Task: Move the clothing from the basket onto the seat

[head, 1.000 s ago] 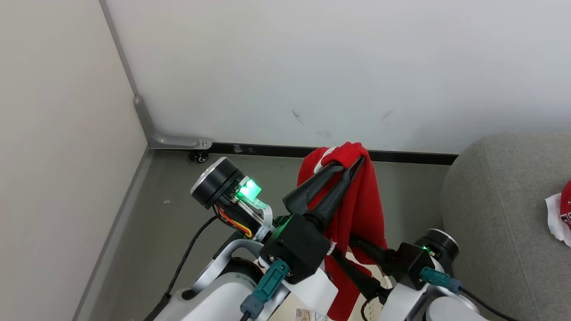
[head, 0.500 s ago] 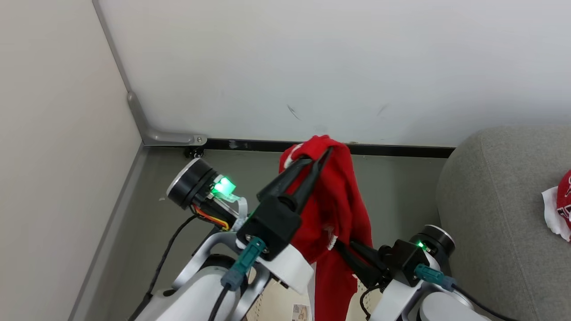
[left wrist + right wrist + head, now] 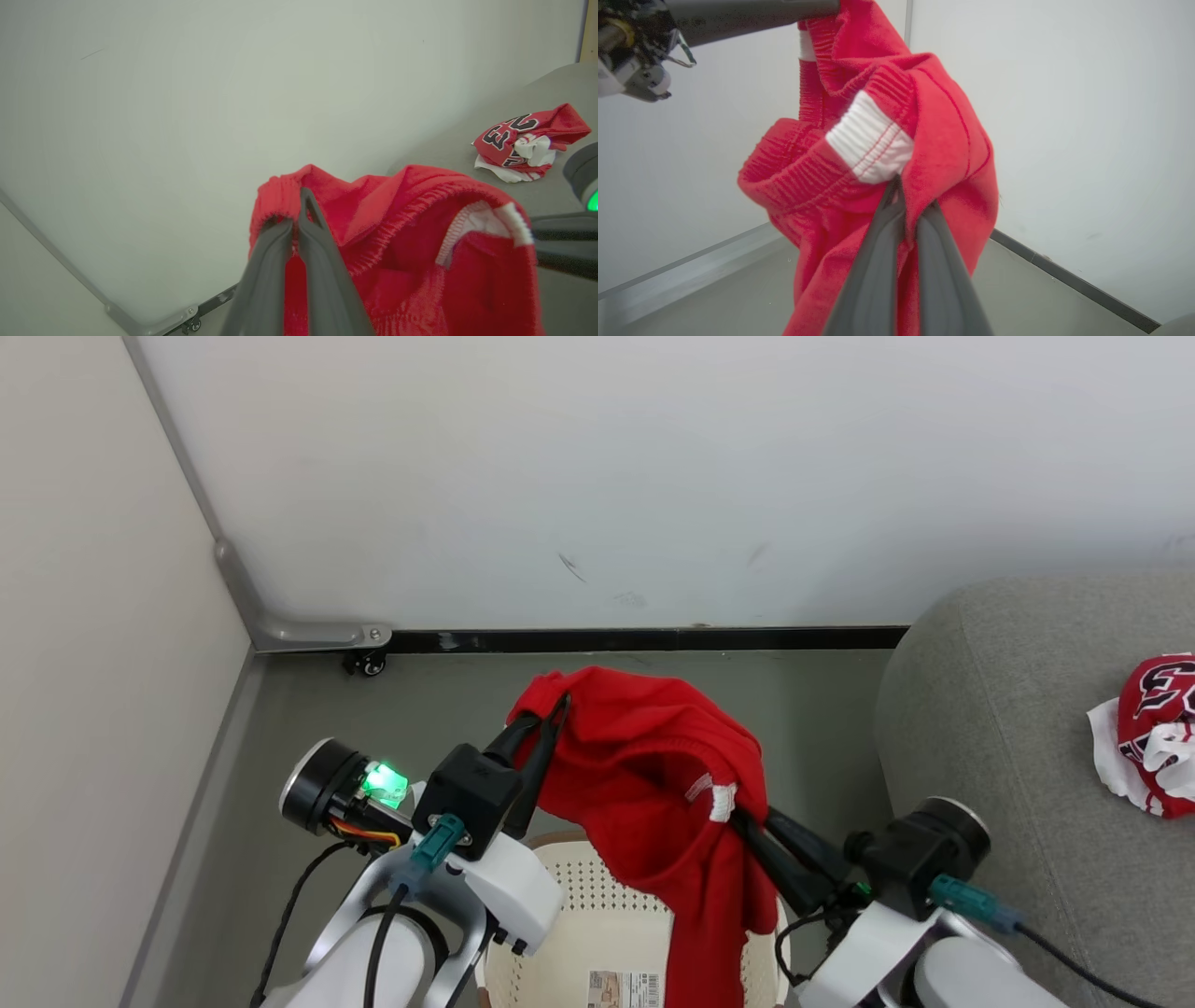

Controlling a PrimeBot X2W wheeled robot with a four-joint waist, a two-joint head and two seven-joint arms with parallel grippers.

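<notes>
We hold the shorts (image 3: 644, 756) over the basket (image 3: 579, 905) at 6 o'clock: left jaws shut on the waistband at 10, right jaws shut beside its white tab at 4. The wall (image 3: 607, 476) stands at 12. The jersey (image 3: 1153, 733) lies on the sofa (image 3: 990, 709) at 3; the left wrist view shows its 23.

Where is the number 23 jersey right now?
The jersey lies crumpled on the grey sofa, at the head view's right edge, well right of the basket.
</notes>
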